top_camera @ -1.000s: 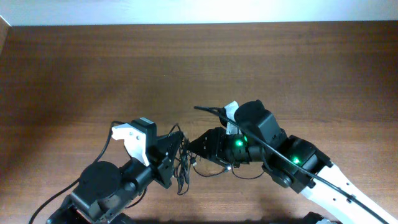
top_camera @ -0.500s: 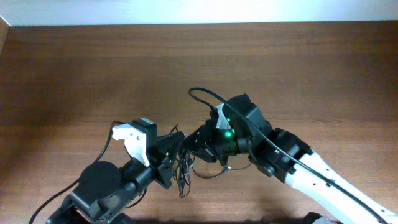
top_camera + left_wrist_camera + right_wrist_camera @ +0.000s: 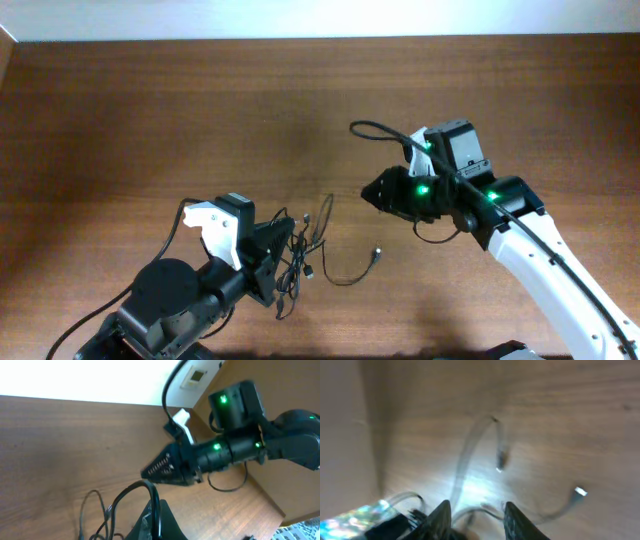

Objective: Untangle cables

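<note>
1. Left gripper (image 3: 274,255): well above the table (image 3: 150,120), at the end of the left arm. Its fingers are pressed together, pinching the cables. In the left wrist view one cord arches over the finger and runs down along it.
2. Cables (image 3: 300,250): thin black cords in a loose tangle, touching the left gripper's tip and hanging in the air from it. One strand rises in a narrow loop on the far side of the tangle from the left gripper. Another curves away in the air, away from the left gripper.
3. Plug (image 3: 376,254): small and pale, at the end of that curving strand. It hangs in the air, well out from the left gripper and clear of the tangle.
4. Right gripper (image 3: 370,192): well apart from the left gripper, beyond the tangle, with its tip pointing back toward it. It touches no cord.
5. Right fingers (image 3: 441,512): in the blurred right wrist view they stand slightly spread, with bare wood and cords showing in the gap. Nothing sits between them.
</note>
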Controlling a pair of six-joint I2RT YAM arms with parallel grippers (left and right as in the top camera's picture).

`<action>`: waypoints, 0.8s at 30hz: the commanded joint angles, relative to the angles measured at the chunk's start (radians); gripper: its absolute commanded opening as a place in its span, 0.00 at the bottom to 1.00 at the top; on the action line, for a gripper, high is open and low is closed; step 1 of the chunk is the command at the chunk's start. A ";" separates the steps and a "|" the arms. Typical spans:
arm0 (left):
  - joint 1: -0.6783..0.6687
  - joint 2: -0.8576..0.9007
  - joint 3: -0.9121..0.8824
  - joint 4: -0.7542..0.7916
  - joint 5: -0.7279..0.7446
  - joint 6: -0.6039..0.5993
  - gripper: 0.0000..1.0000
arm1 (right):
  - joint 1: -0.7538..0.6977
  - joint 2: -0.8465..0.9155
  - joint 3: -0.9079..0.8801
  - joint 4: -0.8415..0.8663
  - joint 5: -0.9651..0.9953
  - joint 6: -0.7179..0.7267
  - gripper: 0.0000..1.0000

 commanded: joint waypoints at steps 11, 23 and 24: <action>0.105 0.499 -0.011 0.388 0.108 -0.168 0.00 | -0.065 -0.057 0.003 -0.294 0.291 -0.089 0.28; 0.517 0.609 -0.011 0.047 0.023 -0.213 0.63 | -0.535 -0.325 0.003 -0.466 0.291 -0.249 0.29; 0.548 0.609 -0.011 -0.016 -0.034 -0.213 0.99 | -0.535 -0.325 0.003 -0.466 0.291 -0.249 0.29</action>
